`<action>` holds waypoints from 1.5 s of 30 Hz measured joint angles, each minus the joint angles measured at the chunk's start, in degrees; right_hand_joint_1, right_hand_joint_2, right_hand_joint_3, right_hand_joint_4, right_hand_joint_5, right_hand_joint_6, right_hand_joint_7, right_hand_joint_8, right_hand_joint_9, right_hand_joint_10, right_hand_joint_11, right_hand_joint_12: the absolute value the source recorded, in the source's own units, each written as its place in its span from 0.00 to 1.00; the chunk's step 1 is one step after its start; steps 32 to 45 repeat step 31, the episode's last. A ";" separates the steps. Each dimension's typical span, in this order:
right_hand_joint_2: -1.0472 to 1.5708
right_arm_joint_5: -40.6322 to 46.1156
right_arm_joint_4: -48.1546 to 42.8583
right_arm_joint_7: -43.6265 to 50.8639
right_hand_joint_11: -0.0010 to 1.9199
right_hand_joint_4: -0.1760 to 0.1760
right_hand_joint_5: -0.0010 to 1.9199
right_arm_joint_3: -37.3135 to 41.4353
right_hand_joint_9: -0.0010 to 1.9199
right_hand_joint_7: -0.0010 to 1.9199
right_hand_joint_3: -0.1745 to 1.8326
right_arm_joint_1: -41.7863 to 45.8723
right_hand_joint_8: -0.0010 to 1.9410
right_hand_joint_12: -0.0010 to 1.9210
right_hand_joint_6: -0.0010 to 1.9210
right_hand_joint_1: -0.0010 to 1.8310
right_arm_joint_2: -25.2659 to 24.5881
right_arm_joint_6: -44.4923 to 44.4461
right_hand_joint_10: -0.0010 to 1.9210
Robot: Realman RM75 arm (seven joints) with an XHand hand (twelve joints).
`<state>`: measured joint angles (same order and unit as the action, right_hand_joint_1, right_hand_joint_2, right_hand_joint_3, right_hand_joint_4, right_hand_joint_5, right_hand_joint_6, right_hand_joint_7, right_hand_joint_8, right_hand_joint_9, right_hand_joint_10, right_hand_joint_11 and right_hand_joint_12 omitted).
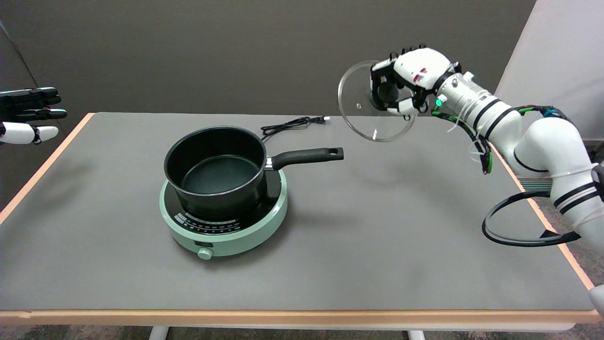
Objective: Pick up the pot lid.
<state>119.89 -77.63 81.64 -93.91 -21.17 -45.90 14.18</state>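
1. the right hand (409, 81) is up in the air over the far right part of the table (387, 236), its fingers curled in around the black knob of the pot lid (363, 118).
2. the pot lid is a clear glass disc with a metal rim. it hangs clear of the table, tipped up nearly on edge, its knob side turned toward the hand and its underside facing left.
3. the lid's top edge stands against the dark wall behind; its low edge shows above the far part of the grey surface, with a faint shadow on the table beneath.
4. the white right arm (533, 141) comes in from the lower right and reaches up and left to the hand, with a black cable loop hanging from it by the right table edge.
5. well to the left of the lid, a black pot (214, 170) sits uncovered on a pale green induction cooker (226, 236), left of the table's middle. the pot's black handle (306, 156) points right, toward the lid's side.
6. a black power cord (290, 125) lies on the far part of the table behind the pot, its plug end pointing right.
7. the left hand (28, 115) shows at the left edge, held in the air off the table.
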 measured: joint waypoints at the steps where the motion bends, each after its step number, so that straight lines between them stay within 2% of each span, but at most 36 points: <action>1: 0.76 0.02 -0.56 -0.44 0.34 1.00 0.37 0.28 0.44 0.48 0.29 0.00 0.62 0.60 0.53 0.74 -0.10 0.00 0.65; 18: 0.76 2.18 -8.75 -7.34 0.35 1.00 0.37 2.83 0.44 0.47 0.30 -3.67 0.63 0.63 0.53 0.74 -3.23 -0.04 0.68; 31: 0.76 2.69 -11.39 -10.18 0.35 1.00 0.37 -4.95 0.43 0.47 0.29 -12.61 0.63 0.64 0.54 0.74 -4.79 -0.03 0.69; 45: 0.76 2.69 -11.39 -10.18 0.35 1.00 0.37 -4.95 0.43 0.47 0.29 -12.61 0.63 0.64 0.54 0.74 -4.79 -0.03 0.69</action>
